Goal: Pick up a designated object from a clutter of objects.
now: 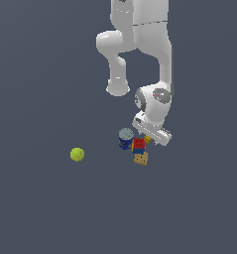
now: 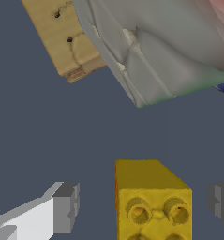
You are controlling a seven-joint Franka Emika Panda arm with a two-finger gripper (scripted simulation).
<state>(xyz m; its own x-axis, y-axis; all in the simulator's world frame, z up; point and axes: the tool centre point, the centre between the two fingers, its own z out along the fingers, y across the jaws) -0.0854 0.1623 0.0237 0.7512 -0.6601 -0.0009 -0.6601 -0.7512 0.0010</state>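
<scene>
The small yellow block [image 2: 153,201] lies on the dark bench [image 2: 85,136] between the two fingers of the gripper [image 2: 144,204], nearer the finger at the picture's right edge than the other. The jaws are spread wide, with bench showing on both sides of the block, and neither finger touches it. Its studded face, with two round studs, points toward the wrist camera, and its lower part is cut off by the frame edge.

In the exterior view the block [image 1: 148,139] is only a sliver of yellow under the robot's hand, and the fingers themselves are hidden there. Just beside it, toward the exterior view's left, sits the red-and-blue cube [image 1: 138,145], with the blue can [image 1: 126,139] touching or nearly touching the cube on its far side. The tan square block [image 1: 141,158] lies just below the cube in that view; in the wrist view only one corner of it [image 2: 62,37] shows. A large pale grey shape fills the upper wrist picture and is too blurred to name. The yellow-green ball [image 1: 77,154] rests well apart from the group, toward the exterior view's left.
</scene>
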